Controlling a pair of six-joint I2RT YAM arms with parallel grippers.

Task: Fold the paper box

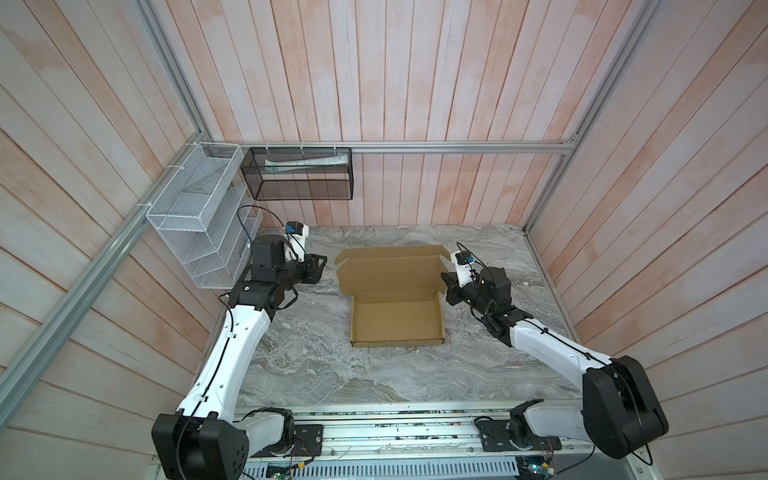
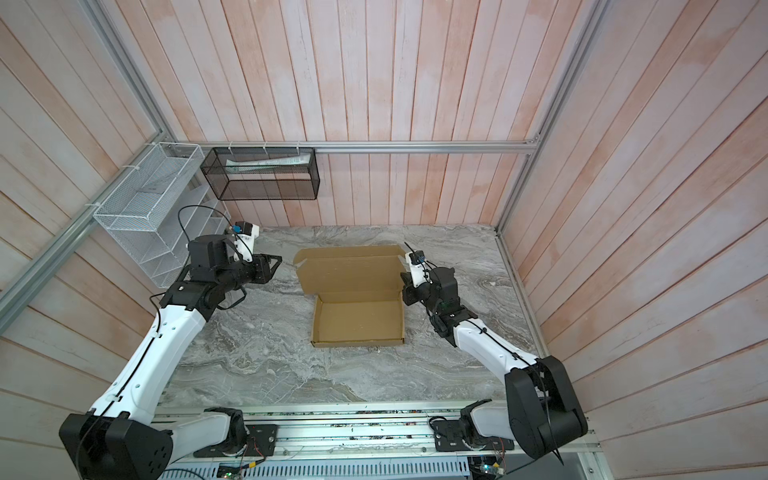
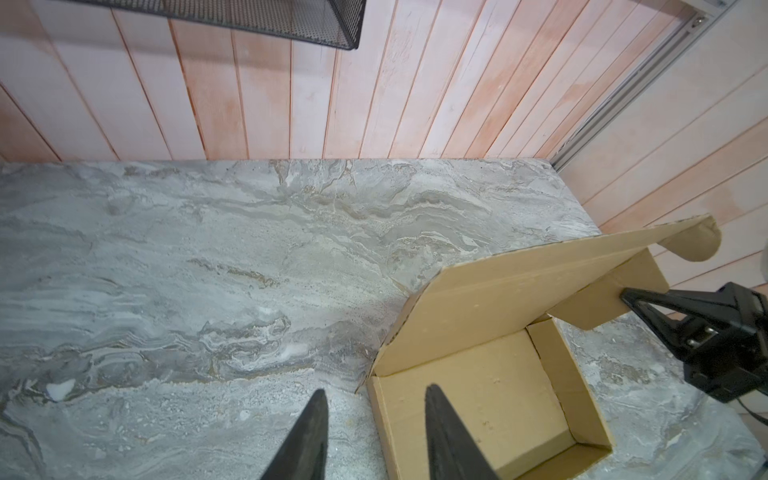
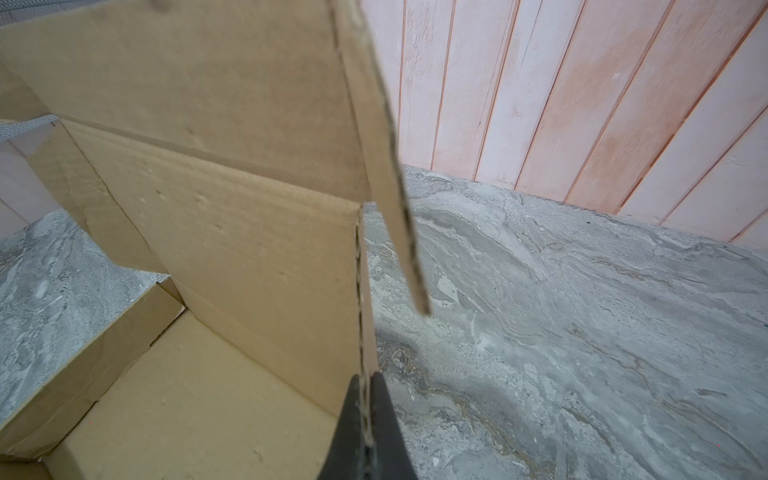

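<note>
at the middle of the grey marble table [image 1: 316, 374] stands the paper box [image 1: 397, 320], its tray formed and its lid raised at the far side. the right gripper [image 4: 365, 386] is clenched on the right side edge of the lid. the left gripper [image 3: 376, 390] hangs just beside the box's far left corner with jaws apart, grasping nothing. on the walls behind are a black mesh basket [image 1: 299, 183] and a white wire rack [image 1: 195, 224].
</note>
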